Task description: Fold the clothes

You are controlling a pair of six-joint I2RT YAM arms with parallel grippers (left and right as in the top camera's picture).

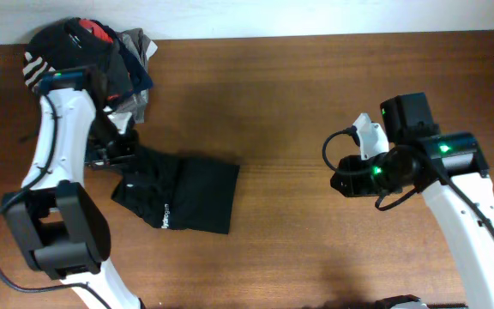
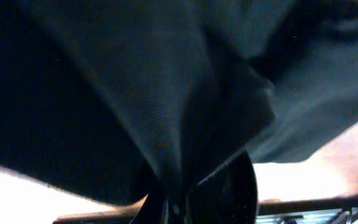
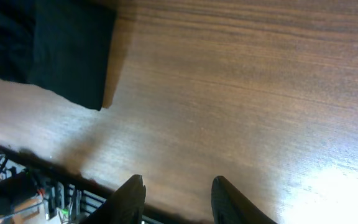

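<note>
On the table (image 1: pixel 333 77), left of centre and nearer the left edge than the right: the black leggings (image 1: pixel 191 193), spread in a rough rectangle, with small white lettering (image 1: pixel 165 217) showing toward the near edge. Flat and squared at the right end, bunched and ridged at the left end.

At that bunched left end, close to the table's left edge: the left gripper (image 1: pixel 114 157), clenched on the leggings. From the left wrist, cloth gathered into a tight pleat running down between the jaws.

Over bare wood in the right half of the table, well apart from the leggings: the right gripper (image 3: pixel 179 180), jaws part-way apart, grasping nothing.

At the far left corner: a pile of other clothes (image 1: pixel 101 47), no part of this fold.

Step in hand, by judgement: carrying the pinched left end across onto the flat right end. To do it well:
- Lift only enough to clear the lower layer.
- Sweep toward the right end in a low arc, to avoid dragging the stretchy flat part along.
- Aim to land the held end edge on edge with the squared end.
- Bring the right gripper in near the fold line to pin the lower layer against sliding.
- Let go only after laying the cloth flat, then smooth out the ridges.
- Stay clear of the far left corner, to avoid snagging a second garment.
</note>
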